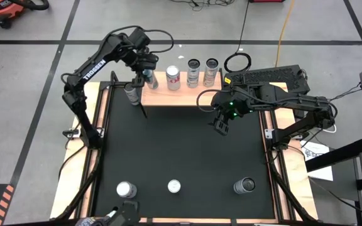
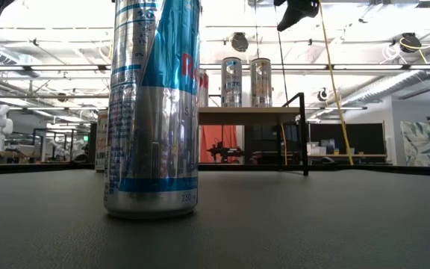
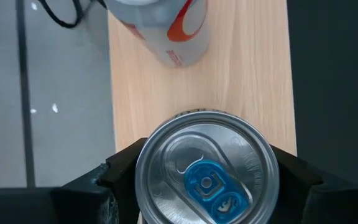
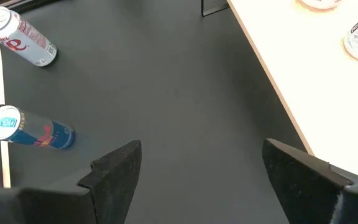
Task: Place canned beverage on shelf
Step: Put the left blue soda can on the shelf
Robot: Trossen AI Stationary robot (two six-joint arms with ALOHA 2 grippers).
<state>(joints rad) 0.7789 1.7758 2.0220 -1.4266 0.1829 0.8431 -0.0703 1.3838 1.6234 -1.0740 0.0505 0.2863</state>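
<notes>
One can (image 3: pixel 207 175) sat clamped between your left gripper's (image 3: pixel 207 186) jaws over the shelf (image 1: pixel 184 94) at the frame's upper middle. You held it near its top: probably rigid but thin-walled, smooth, slippery. Your right gripper (image 4: pixel 219 180) hung agape, empty, over the mat.
</notes>
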